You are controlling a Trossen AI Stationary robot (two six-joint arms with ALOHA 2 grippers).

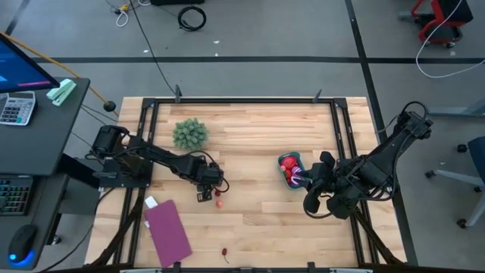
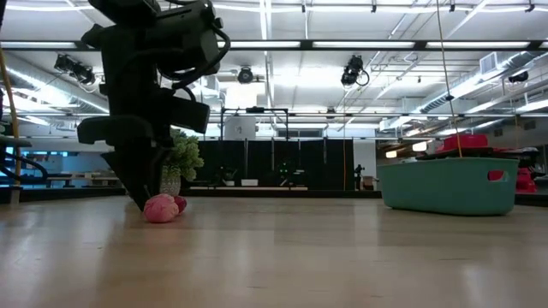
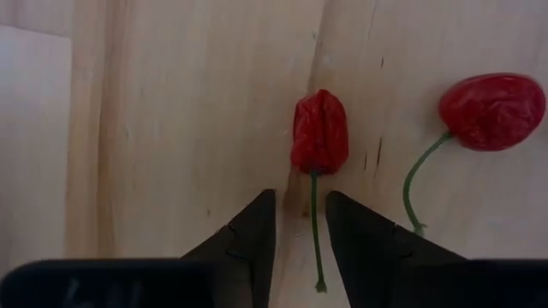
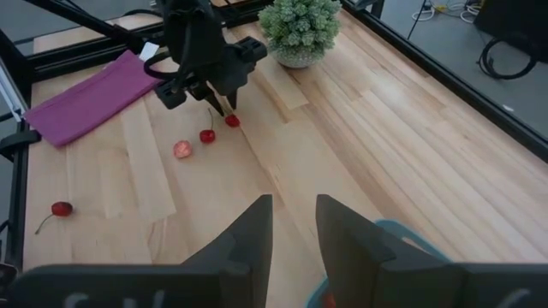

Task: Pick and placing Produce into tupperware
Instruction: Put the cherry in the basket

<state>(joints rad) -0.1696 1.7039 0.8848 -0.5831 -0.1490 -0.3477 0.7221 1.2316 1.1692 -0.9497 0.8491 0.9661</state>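
Observation:
My left gripper (image 3: 300, 195) points down at the table, open by a narrow gap. Its fingertips stand on either side of the thin green stem (image 3: 314, 231) of a small wrinkled red fruit (image 3: 319, 133), without touching it. A red cherry (image 3: 492, 109) with a curved stem lies on the wood beside it, and a pink fruit (image 2: 160, 209) lies close by. One more stemmed cherry (image 1: 225, 252) rests near the table's near edge. My right gripper (image 4: 294, 201) hovers open over the teal tupperware (image 1: 292, 168), which holds red produce.
A bushy green clump (image 1: 189, 133) stands toward the far left of the table. A flat purple rectangle (image 1: 168, 227) lies at the near left. Dark frame rails (image 1: 345, 129) run along the table's edges. Bare wood (image 1: 258, 152) lies between the two grippers.

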